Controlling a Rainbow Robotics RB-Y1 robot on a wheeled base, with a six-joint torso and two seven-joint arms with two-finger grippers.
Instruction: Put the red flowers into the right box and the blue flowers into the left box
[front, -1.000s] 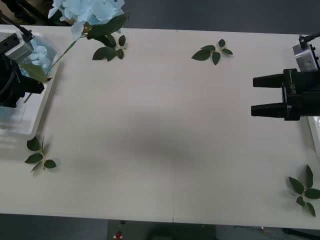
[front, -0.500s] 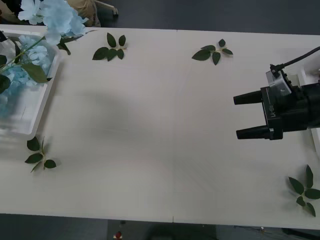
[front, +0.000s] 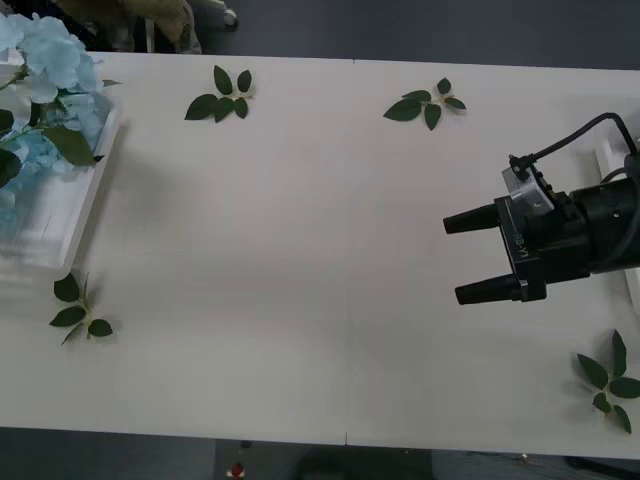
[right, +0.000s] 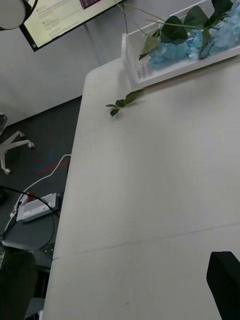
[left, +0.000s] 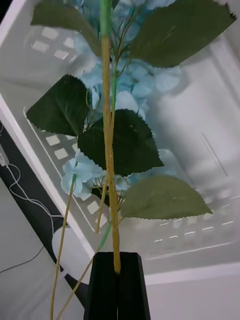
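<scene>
Pale blue flowers (front: 45, 75) crowd the left box (front: 75, 215), a white slotted basket at the table's (front: 300, 260) far left corner. Over that box the left gripper (left: 118, 272) is pinched tight on one flower's thin green stem (left: 107, 125), with the bloom and its broad leaves hanging just beyond the fingertips, above the basket's ribbed floor. Well apart, near the table's right edge, the right gripper (front: 468, 258) hovers above bare tabletop, black fingers spread wide and holding nothing. Loose leaf sprigs (front: 222, 95) lie scattered along the table's far, left and right edges.
</scene>
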